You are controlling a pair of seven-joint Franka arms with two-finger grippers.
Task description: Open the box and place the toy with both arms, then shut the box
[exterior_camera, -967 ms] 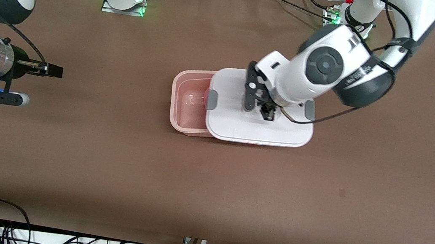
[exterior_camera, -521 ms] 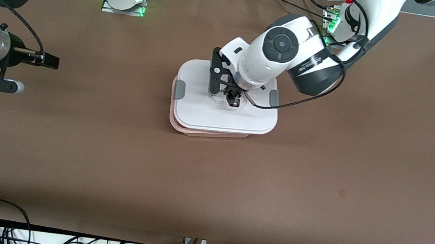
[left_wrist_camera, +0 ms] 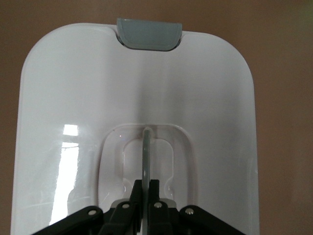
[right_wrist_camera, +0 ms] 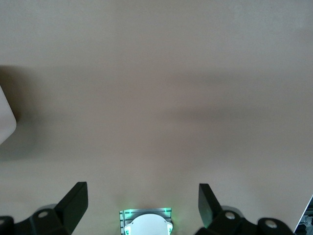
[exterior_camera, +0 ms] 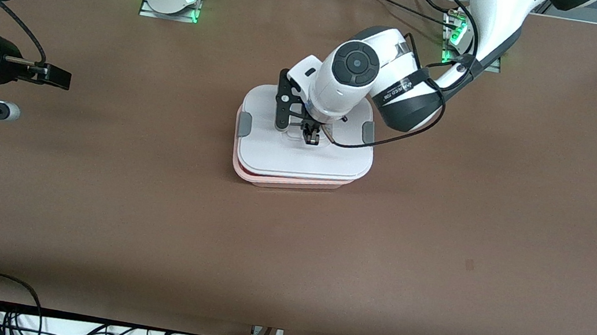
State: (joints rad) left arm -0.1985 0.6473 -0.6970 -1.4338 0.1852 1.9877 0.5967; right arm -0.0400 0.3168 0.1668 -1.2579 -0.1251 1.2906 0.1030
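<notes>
Front view shows your left gripper (exterior_camera: 312, 134) clamping the lid (exterior_camera: 300, 156) by its handle over the box (exterior_camera: 285, 180); seating remains. Right gripper (right_wrist_camera: 142, 198), spread empty, waits at nine o'clock.

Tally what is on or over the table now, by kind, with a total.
Translucent pale-pink plastic tubs: 1
Flat white lids with grey side clips: 1
Black two-finger grippers: 2, left gripper shut on the lid's handle, right gripper open
Total: 4
</notes>
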